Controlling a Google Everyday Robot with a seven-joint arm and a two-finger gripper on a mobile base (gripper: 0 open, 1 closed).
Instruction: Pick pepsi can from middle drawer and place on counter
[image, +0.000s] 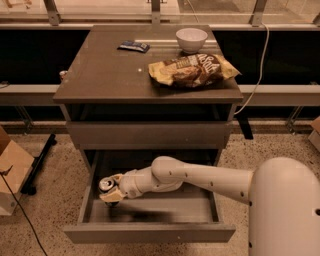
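Note:
The middle drawer is pulled open at the bottom of the cabinet. The pepsi can is a small dark can with a silver top, at the drawer's left side. My gripper reaches into the drawer from the right and is shut on the can, holding it near the left wall just above the drawer floor. The counter is the grey-brown top slab above.
On the counter lie a chip bag, a white bowl and a flat dark wrapped bar. A closed drawer front sits above the open one. A cardboard box stands on the floor at the left. A cable hangs at the right.

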